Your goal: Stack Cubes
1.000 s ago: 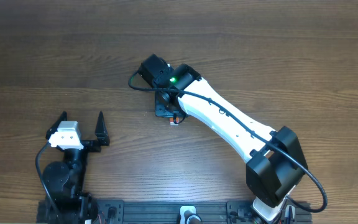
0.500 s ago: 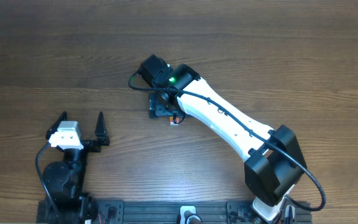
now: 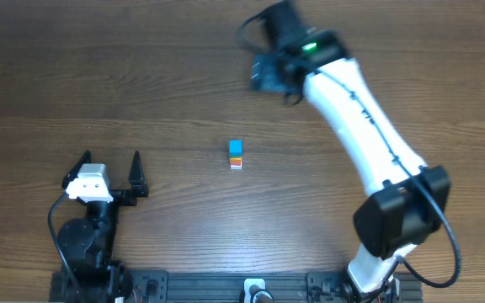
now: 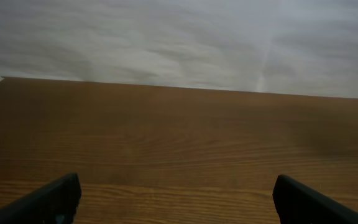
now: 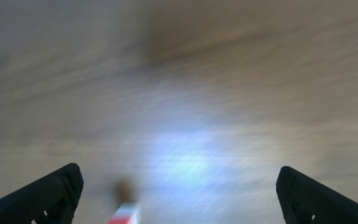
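**Cube tower up, both grippers empty**

The cube stack (image 3: 236,155) is standing near the middle of the wooden table (image 3: 74,67), with a blue cube (image 3: 236,146) sitting on an orange cube (image 3: 236,158) and a red-and-white piece (image 3: 237,166) at the base. Being slim, it is likely risking a topple if an arm is passing low across it or jolting the table. The right gripper (image 3: 268,72) is hovering well apart on the far side, jaws spread wide, gripping nothing. The left gripper (image 3: 110,160) is resting near its base, likewise agape and empty.
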`<state>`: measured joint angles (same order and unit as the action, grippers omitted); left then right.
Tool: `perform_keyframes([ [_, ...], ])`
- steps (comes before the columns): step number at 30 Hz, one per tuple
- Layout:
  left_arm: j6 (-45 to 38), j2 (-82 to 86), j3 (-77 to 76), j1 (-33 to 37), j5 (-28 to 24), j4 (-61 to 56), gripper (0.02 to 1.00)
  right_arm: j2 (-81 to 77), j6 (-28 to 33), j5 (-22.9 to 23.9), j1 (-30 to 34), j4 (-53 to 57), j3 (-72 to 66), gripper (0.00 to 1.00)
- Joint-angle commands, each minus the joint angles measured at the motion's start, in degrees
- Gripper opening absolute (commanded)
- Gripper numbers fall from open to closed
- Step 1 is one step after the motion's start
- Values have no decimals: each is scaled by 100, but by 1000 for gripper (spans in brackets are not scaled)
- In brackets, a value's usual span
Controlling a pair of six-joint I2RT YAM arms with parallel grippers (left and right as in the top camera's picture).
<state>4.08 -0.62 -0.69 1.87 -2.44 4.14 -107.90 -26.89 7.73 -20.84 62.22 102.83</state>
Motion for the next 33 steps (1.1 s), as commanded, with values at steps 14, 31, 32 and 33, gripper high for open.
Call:
perform_keyframes([
  [14, -66, 46, 37, 28, -55, 9, 1000, 3777, 1401, 96, 1856, -2695, -4343, 991],
  [31, -68, 46, 37, 28, -55, 9, 998, 9510, 2151, -103, 1829, -5095, -8599, 993],
  [32, -68, 46, 37, 28, -55, 9, 1000, 9680, 2190, -101, 1829, -5193, -8725, 991],
  [33, -68, 46, 37, 28, -55, 9, 1000, 9803, 2188, -101, 1829, -5254, -8813, 991],
])
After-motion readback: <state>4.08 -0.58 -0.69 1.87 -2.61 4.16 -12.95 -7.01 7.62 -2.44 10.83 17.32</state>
